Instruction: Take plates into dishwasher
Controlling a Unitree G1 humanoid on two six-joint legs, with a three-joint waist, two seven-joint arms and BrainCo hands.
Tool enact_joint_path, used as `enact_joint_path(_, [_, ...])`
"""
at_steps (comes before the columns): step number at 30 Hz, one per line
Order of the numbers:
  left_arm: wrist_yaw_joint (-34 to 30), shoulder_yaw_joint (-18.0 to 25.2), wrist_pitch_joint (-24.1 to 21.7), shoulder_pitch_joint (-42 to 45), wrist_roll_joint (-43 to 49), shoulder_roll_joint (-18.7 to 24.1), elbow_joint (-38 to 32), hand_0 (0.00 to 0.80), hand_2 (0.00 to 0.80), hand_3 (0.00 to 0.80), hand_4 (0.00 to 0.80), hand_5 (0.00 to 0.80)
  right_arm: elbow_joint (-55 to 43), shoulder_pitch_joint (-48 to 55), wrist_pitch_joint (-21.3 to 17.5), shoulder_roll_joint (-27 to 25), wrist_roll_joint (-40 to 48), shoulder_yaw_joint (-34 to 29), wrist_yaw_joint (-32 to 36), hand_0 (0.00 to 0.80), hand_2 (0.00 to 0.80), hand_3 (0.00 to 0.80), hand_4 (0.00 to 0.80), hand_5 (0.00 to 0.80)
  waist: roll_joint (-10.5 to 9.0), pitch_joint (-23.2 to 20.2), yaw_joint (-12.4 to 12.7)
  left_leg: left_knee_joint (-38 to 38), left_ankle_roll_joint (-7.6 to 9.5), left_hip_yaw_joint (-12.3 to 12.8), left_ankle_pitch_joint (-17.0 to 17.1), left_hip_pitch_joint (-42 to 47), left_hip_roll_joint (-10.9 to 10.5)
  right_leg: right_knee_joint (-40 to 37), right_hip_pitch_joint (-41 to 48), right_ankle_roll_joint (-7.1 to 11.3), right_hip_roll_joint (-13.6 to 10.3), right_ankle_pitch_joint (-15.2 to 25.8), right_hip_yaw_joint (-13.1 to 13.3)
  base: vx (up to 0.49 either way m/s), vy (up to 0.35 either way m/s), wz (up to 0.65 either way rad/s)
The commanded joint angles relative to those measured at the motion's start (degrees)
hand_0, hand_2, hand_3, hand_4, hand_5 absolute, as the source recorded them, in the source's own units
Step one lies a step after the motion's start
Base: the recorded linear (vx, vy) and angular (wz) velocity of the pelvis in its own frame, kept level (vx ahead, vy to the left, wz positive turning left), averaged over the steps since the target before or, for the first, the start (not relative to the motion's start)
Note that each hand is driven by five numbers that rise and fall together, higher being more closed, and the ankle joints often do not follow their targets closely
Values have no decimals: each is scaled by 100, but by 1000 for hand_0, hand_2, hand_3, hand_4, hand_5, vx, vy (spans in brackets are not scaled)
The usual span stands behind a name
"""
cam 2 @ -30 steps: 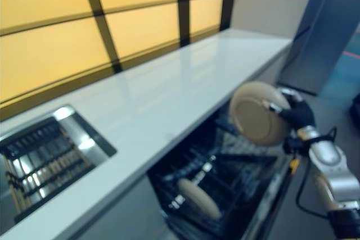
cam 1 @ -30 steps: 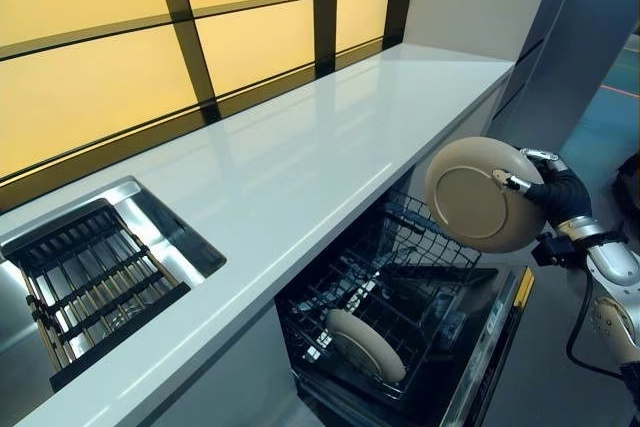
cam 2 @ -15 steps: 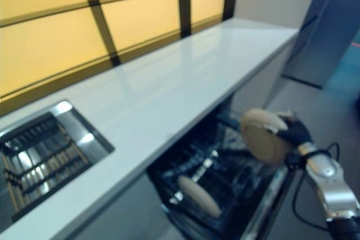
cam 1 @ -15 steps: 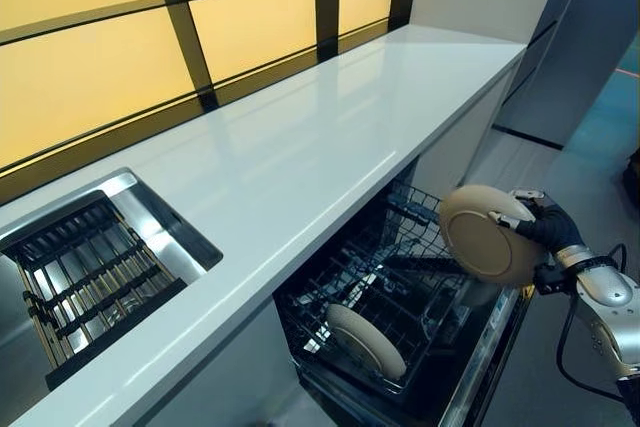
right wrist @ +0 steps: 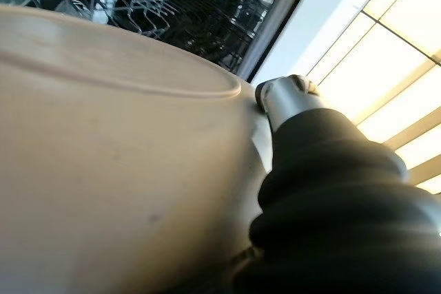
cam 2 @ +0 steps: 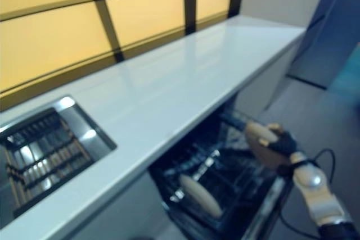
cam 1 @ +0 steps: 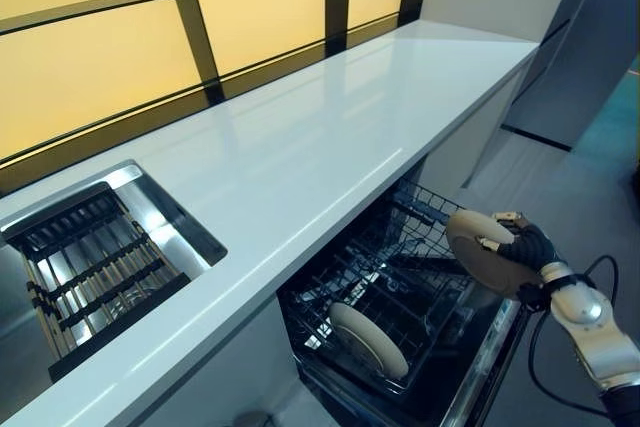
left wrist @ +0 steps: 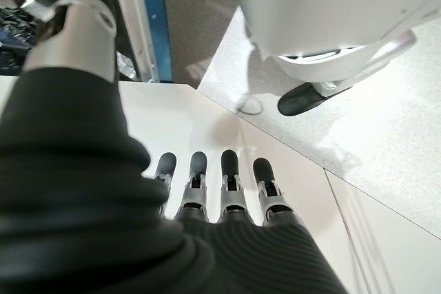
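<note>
A beige plate (cam 1: 483,250) hangs tilted over the right side of the dishwasher's black wire rack (cam 1: 390,287), with my right hand (cam 1: 527,247) shut on its rim. In the right wrist view the plate (right wrist: 117,170) fills most of the picture, with the rack (right wrist: 179,5) beyond it. A second beige plate (cam 1: 366,339) stands on edge in the front of the rack. My left hand (left wrist: 220,194) shows only in its wrist view, fingers straight, holding nothing, over a pale floor.
The long white countertop (cam 1: 300,157) runs above the dishwasher, with a steel sink (cam 1: 150,212) holding a dark drying rack (cam 1: 90,267) at its left. The dishwasher door (cam 1: 485,357) lies folded down at the front. Yellow window panels (cam 1: 100,57) line the back.
My right hand has carried the plate down and turned it more upright, from above the counter edge to just over the rack. The head camera has shifted a little.
</note>
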Motion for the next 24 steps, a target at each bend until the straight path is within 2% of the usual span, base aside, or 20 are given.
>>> enact_joint_path(1, [8,-157,-28,-184,260,147,20,0,0,0,0,0,-253,-75,-460,78,-516,190,-495,800,800,800,800,800,-305,-139,157,-150,-29,-177,729,-765,3,235,405,24,-27,-402,-64,0,0,0])
enact_joint_path(7, [-3,-223,11,-162,342,131,21,0,0,0,0,0,-76,-105,-449,168,-1053,548,-821,800,800,800,800,800,-284,-151,245,-136,-15,-218,712,-738,-28,223,493,43,-61,-411,-125,9,0,2])
enact_joint_path(10, [6,-268,58,-170,368,101,42,0,0,0,0,0,1,-175,-273,278,-1288,781,-1063,800,800,800,800,800,-271,-165,283,-144,-21,-244,709,-716,-41,210,528,50,-72,-416,-151,21,11,8])
enact_joint_path(13, [-26,-292,41,-158,365,85,24,0,0,0,0,0,73,-201,-158,374,-1250,948,-1216,800,800,800,800,800,-246,-163,311,-148,-19,-263,708,-691,-45,217,539,50,-86,-418,-174,15,22,6])
enact_joint_path(24, [-43,-467,96,-154,407,-50,-21,0,0,0,0,0,732,-310,-142,839,-1350,1399,-1722,800,800,800,800,800,-189,-149,400,-171,-9,-312,707,-626,-83,224,590,46,-115,-413,-255,2,4,1])
